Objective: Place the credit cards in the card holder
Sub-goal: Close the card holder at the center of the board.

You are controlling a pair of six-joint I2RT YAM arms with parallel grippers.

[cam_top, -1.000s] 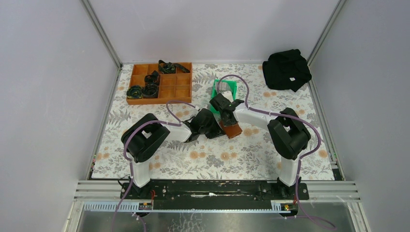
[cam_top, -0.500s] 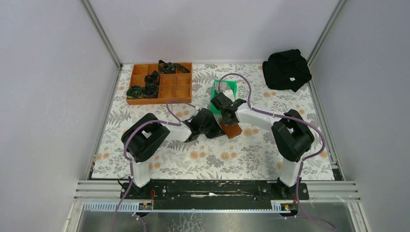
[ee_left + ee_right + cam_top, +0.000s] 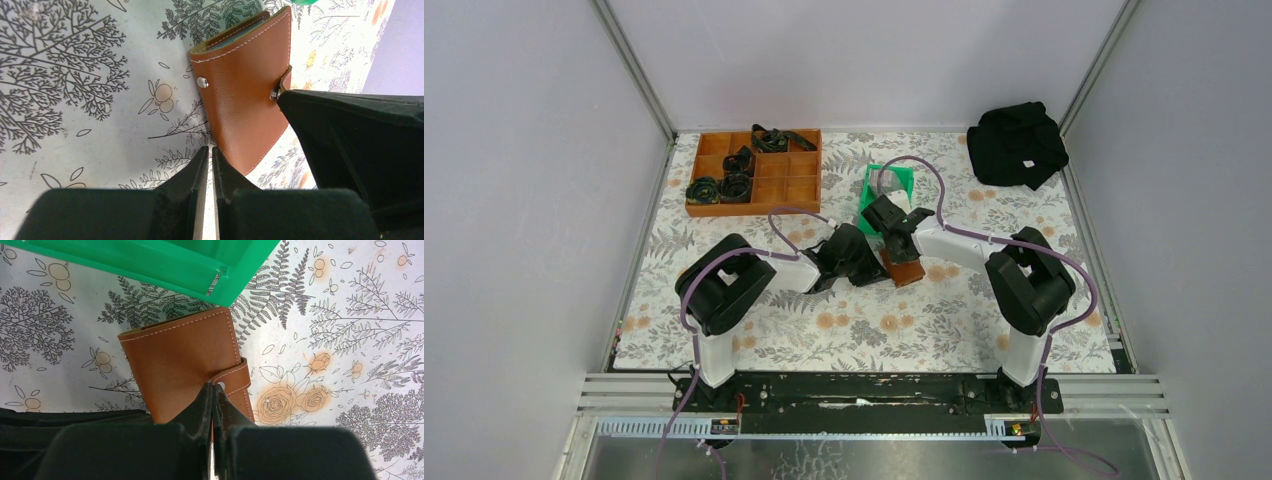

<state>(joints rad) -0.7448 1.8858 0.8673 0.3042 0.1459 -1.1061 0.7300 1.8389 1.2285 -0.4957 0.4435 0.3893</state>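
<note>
The brown leather card holder [image 3: 904,268] lies folded on the flowered cloth between both arms. Its snap tab [image 3: 235,380] is undone and my right gripper [image 3: 213,386] is shut on the tab's end, near the snap. My left gripper [image 3: 210,148] rests at the card holder's [image 3: 245,95] near left edge. Its jaws are closed to a thin slit with nothing seen between them. A thin bluish edge [image 3: 239,34] shows between the covers at the far end. No loose credit cards are plainly seen. In the top view the right gripper [image 3: 894,242] and left gripper [image 3: 874,268] flank the holder.
A green plastic bin [image 3: 870,186] stands just beyond the card holder, its corner [image 3: 150,260] close above it in the right wrist view. A wooden compartment tray [image 3: 754,208] with black coils sits at the back left. A black cloth bundle [image 3: 1016,143] lies back right.
The right arm's elbow has shifted slightly to the right while its gripper stays at the tab. The card holder and the left arm have not moved.
</note>
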